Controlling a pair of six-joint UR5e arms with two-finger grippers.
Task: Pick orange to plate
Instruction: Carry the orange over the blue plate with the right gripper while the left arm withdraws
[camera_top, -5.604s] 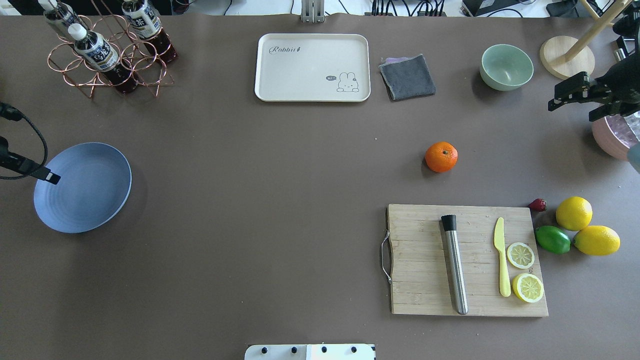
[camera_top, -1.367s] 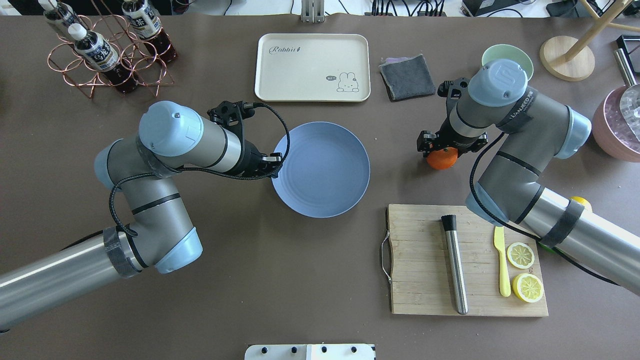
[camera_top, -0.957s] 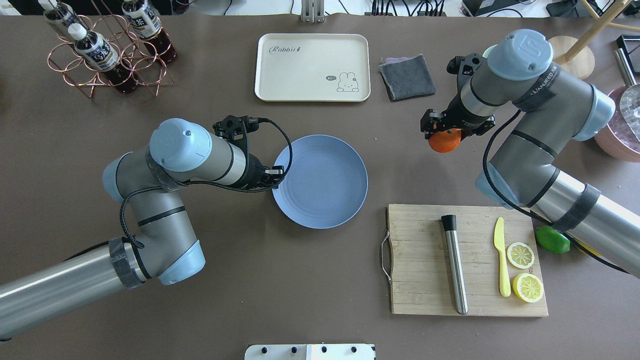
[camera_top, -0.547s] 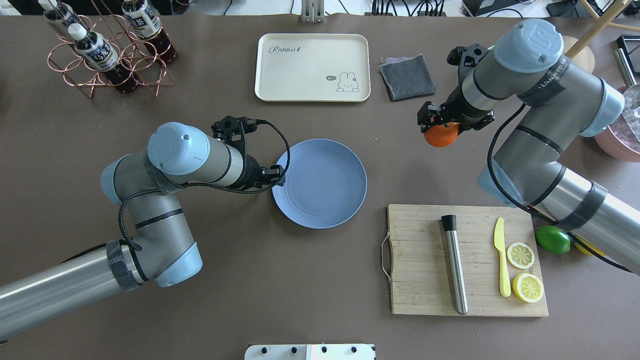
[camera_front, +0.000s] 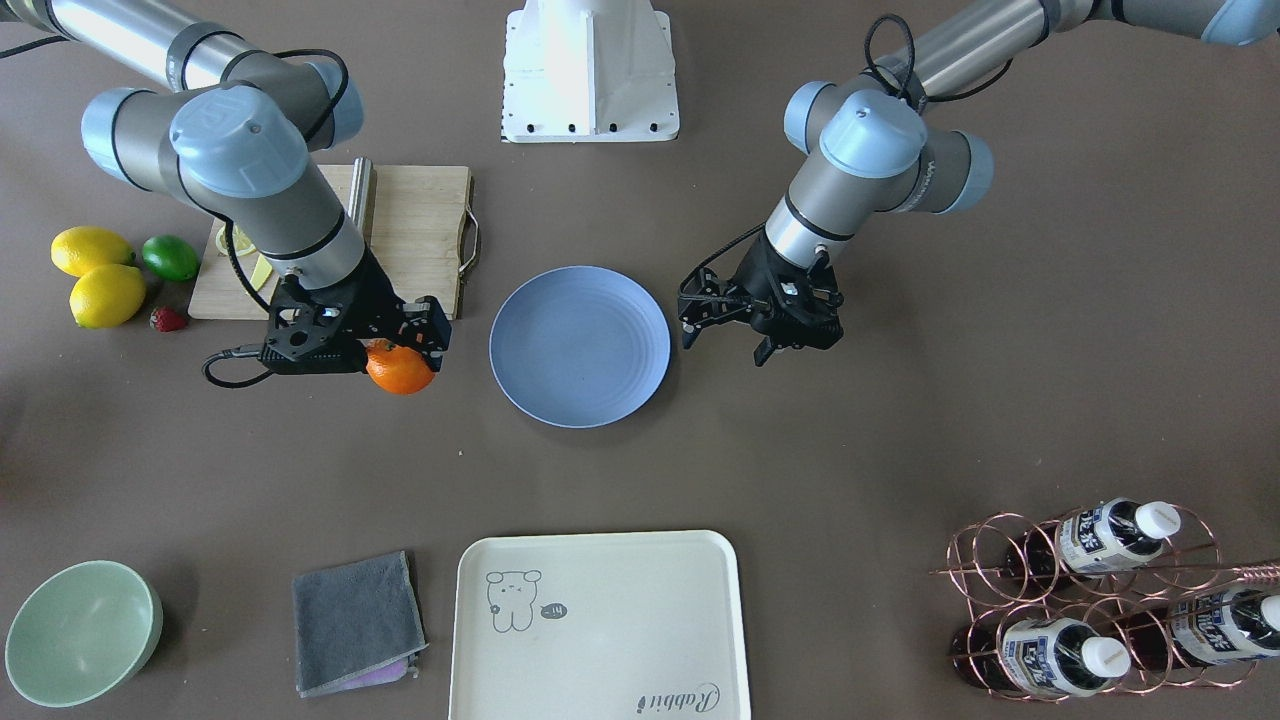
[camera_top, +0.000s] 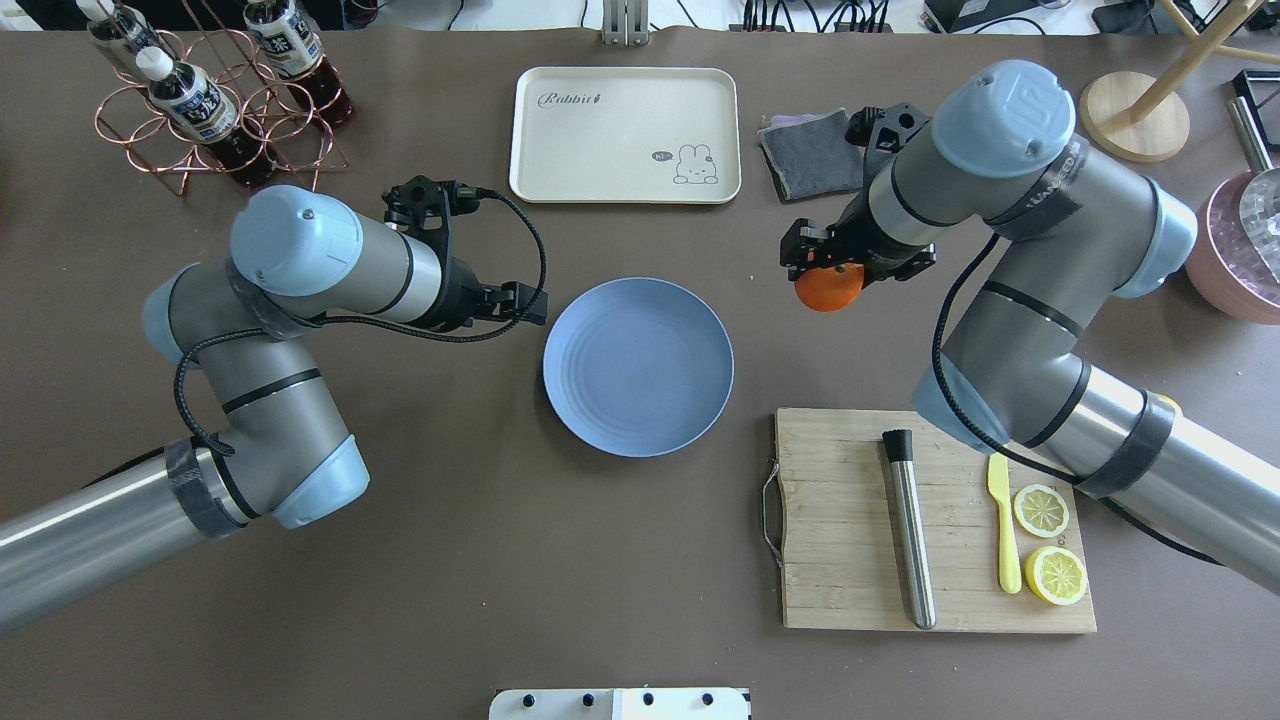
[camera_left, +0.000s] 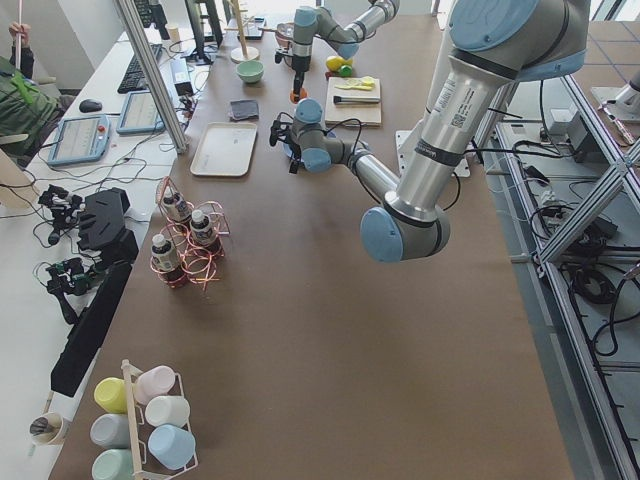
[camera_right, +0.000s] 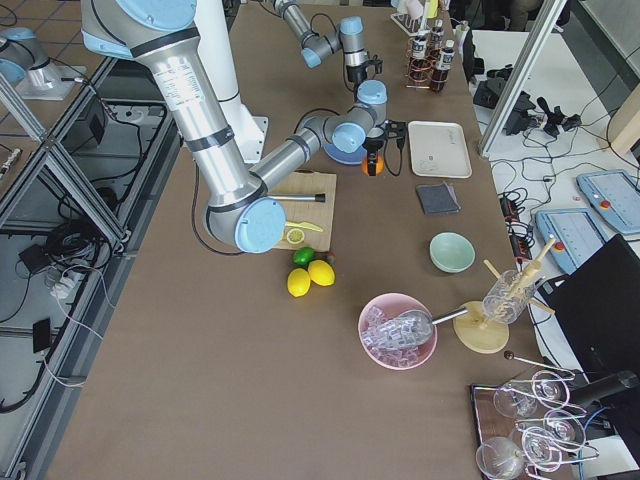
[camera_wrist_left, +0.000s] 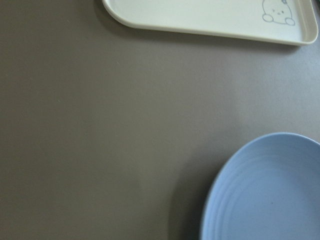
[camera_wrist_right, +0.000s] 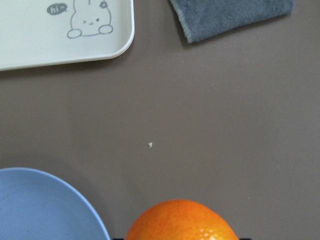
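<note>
Overhead exterior view, right arm: we find the right gripper (camera_top: 832, 274) clamped on the orange (camera_top: 828, 289). Its jaws are set to the fruit's width, and the lower part of the fruit shows beneath them. We place the orange off the plate (camera_top: 640, 370), near the plate's rim on the robot's right side, between that rim and the grey cloth (camera_top: 805, 158). The right arm enters from the right, passes over a corner of the cutting board (camera_top: 850, 520), folds at the elbow and turns its wrist downward.

Exterior front-facing view, left arm: we record the left gripper (camera_front: 687, 320) with jaws spread wide and empty. It is just short of the plate's rim and not touching it. The left arm is bent at the elbow, with its wrist turned steeply down toward the table beside the plate. The plate lies flat on the table, near the cream tray (camera_top: 625, 135).
</note>
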